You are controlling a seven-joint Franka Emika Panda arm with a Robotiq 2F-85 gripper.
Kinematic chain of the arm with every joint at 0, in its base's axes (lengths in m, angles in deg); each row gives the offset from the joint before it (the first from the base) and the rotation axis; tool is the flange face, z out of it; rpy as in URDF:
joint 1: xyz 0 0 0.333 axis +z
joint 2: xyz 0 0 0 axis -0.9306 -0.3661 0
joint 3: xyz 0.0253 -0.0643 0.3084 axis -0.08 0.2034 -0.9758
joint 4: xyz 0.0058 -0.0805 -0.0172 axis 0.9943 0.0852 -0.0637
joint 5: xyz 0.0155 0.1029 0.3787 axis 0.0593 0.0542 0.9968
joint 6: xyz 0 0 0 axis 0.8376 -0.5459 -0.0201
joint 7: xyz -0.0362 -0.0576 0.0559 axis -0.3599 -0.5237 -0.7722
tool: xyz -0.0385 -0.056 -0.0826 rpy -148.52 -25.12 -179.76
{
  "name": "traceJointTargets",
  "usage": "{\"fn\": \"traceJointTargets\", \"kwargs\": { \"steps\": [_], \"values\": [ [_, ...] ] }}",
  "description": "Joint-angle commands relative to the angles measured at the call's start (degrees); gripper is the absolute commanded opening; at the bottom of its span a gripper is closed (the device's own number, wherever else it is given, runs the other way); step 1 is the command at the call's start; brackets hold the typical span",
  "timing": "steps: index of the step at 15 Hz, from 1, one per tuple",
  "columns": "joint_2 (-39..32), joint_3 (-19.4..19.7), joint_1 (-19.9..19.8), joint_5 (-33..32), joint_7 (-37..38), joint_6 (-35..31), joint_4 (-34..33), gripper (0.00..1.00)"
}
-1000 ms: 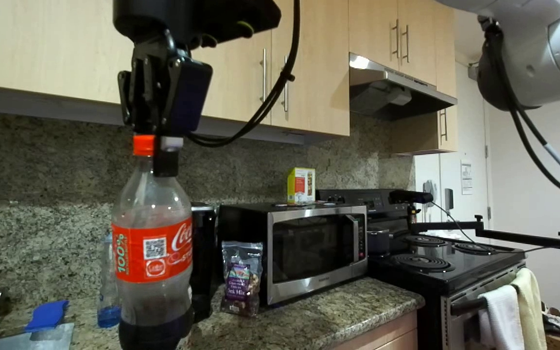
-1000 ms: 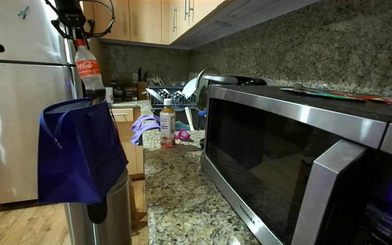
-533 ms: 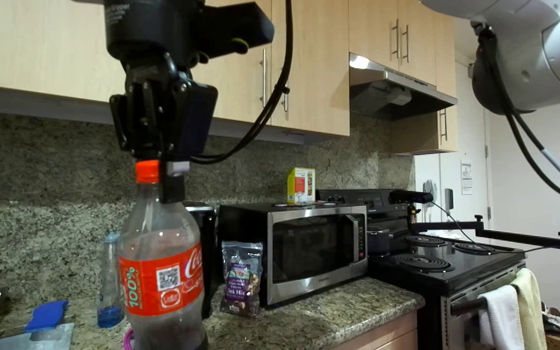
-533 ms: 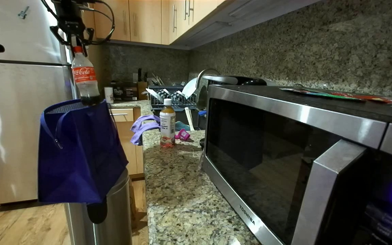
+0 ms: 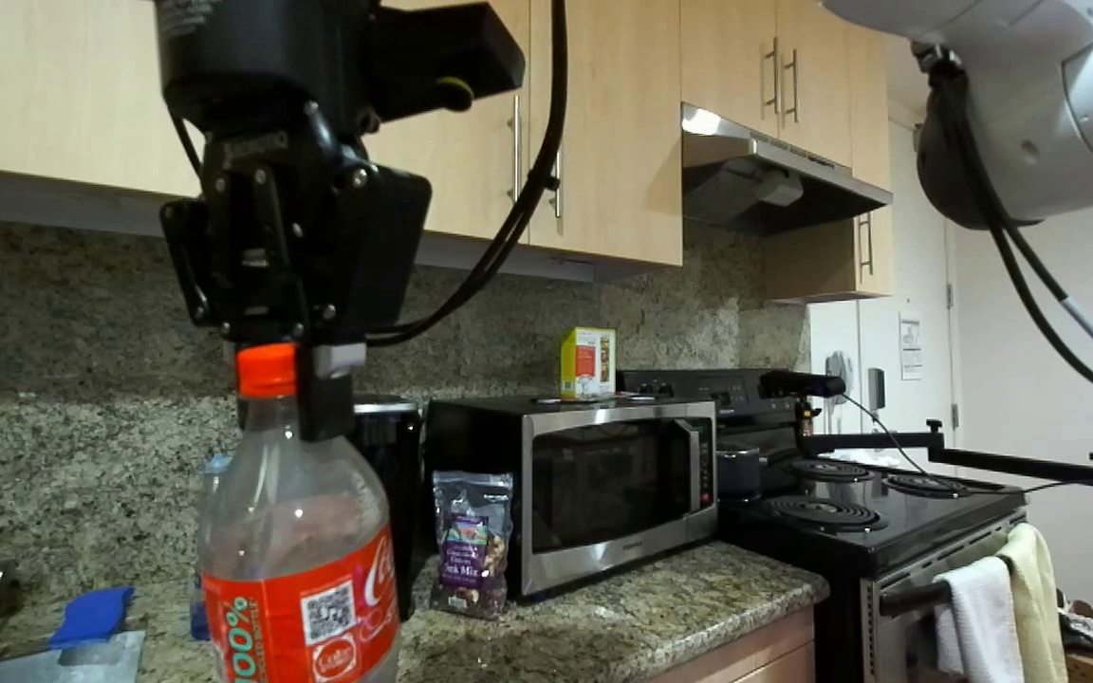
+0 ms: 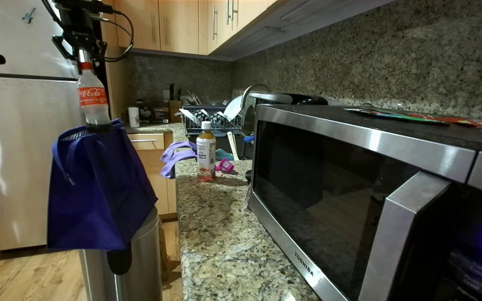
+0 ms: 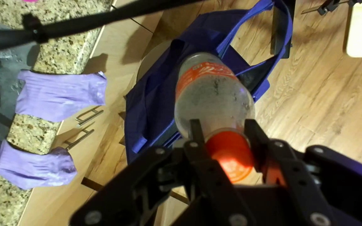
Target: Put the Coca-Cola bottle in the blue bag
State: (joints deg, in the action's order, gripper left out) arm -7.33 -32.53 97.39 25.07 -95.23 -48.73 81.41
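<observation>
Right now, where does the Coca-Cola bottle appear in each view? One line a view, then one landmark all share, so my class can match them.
In an exterior view: Coca-Cola bottle at lower left, cut off at the bottom.
In an exterior view: Coca-Cola bottle at upper left, base at the opening of the blue bag.
In the wrist view: Coca-Cola bottle just right of centre.
Shared landmark: Robotiq gripper at the bottle's neck.

The blue bag's (image 7: 151, 103) strap (image 7: 236, 30) loops near the bottle (image 7: 212, 100), open floor (image 7: 319, 103) beyond.
</observation>
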Motion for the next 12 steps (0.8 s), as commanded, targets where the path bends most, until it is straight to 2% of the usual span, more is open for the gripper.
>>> {"fn": "traceJointTargets", "kwargs": {
  "steps": [1,8,12],
  "values": [
    [1.6,-1.0,0.5,0.1,-2.1,-0.1,0.0,0.12],
    [4.3,-2.3,2.0,0.0,-2.2,-0.9,0.6,0.12],
    [2.6,-1.9,0.0,2.2,-5.6,-1.1,-0.5,0.12]
  ]
}}
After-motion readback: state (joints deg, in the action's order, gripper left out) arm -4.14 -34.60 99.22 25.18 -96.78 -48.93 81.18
